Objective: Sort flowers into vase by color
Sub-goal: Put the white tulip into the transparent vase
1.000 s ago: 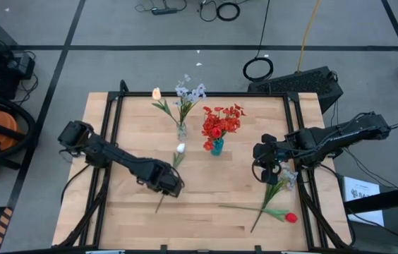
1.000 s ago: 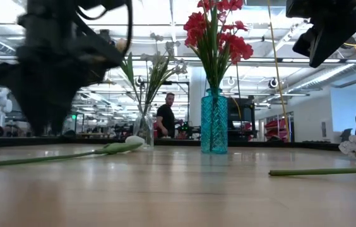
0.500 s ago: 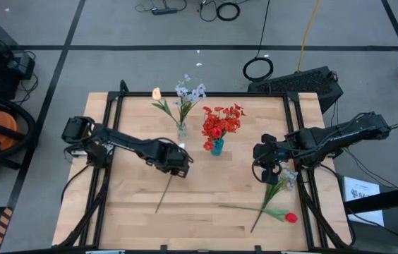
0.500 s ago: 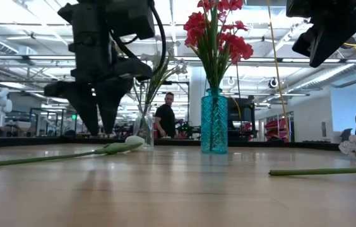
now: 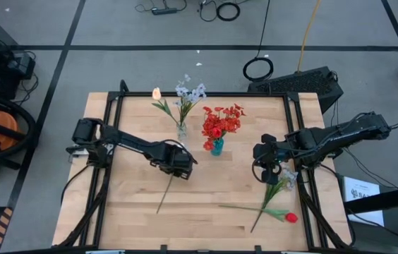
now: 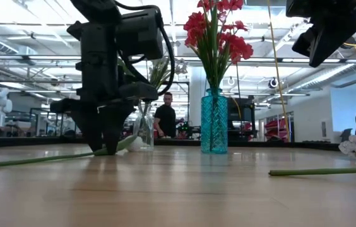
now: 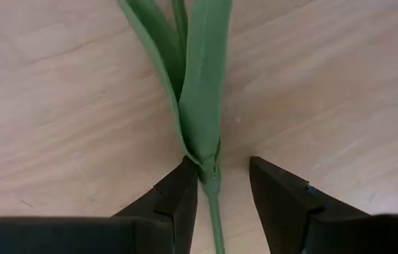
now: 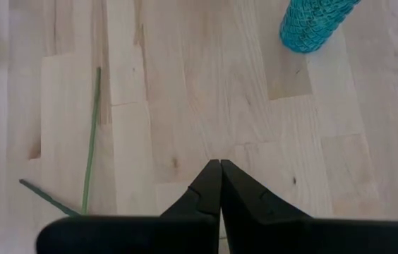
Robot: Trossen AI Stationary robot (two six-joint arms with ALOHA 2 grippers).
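Note:
A cream tulip lies flat on the table. Its green stem shows in the high view, and the blossom peeks out behind my left gripper in the low view. My left gripper is open and down at the table. Its fingers stand on either side of the stem where the leaves begin. The clear vase holds lavender-white sprays and a peach tulip. The teal vase holds red blossoms. My right gripper is shut and hovers over the table's right side. My left gripper comes from above, pointing down, with its fingers across the tulip's stem at the leaf base. One fingertip lies close against the leaf base. I cannot tell whether it touches. The tulip rests flat on the table.
A lavender-white spray and a red bud on a long stem lie near the table's right near corner. Bare wood lies between the arms. Black rails run along the table's left and right sides.
My left gripper has moved from the tulip's lower stem toward the table's far edge, up along the stem toward the blossom. It has then come down to the table with its fingers astride the stem. The tulip has stayed where it lay.

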